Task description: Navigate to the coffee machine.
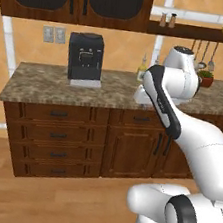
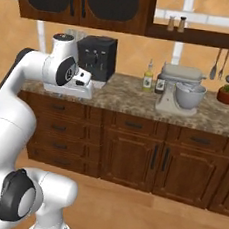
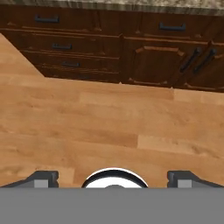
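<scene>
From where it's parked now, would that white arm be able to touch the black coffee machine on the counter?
Probably not yet. The coffee machine stands on the counter with nothing in front of it, but a stretch of wooden floor separates the robot from the cabinets, and the open tool points down at that floor. Driving closer looks necessary.

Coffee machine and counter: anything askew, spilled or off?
Nothing stands out. The coffee machine stands upright on the granite counter, square to the wall, with its grey base tray flat. The stand mixer and bottles beside it are upright too. No spill shows on the counter or on the wood floor.
</scene>
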Available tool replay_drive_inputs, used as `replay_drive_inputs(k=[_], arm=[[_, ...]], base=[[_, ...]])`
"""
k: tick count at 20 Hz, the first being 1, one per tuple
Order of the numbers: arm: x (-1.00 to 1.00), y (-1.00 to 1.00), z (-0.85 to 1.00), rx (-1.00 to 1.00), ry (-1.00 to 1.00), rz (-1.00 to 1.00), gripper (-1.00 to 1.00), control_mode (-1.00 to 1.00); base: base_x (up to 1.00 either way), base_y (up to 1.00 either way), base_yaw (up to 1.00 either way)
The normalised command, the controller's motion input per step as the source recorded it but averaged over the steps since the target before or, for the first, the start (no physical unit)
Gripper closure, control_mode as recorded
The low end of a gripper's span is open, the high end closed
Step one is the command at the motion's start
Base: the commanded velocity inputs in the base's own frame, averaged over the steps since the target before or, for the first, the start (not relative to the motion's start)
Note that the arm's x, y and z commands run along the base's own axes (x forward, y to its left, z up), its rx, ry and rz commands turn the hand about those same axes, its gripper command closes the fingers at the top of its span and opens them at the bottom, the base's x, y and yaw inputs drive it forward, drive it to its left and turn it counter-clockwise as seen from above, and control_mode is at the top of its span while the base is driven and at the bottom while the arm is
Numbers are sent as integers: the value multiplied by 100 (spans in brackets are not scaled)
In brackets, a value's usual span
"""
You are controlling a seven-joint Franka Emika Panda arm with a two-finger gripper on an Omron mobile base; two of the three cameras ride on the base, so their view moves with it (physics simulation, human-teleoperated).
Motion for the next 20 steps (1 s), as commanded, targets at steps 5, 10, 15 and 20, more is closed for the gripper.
replay_drive_inputs(k=[5, 10, 15, 20], arm=[[0, 0, 0, 0, 0, 0, -100, 100], [0, 0, 0, 0, 0, 0, -100, 100], [0, 0, 0, 0, 0, 0, -100, 100], [0, 0, 0, 0, 0, 0, -100, 100]], base=[[100, 52, -1], [100, 58, 0], [44, 30, 0], [55, 4, 0]])
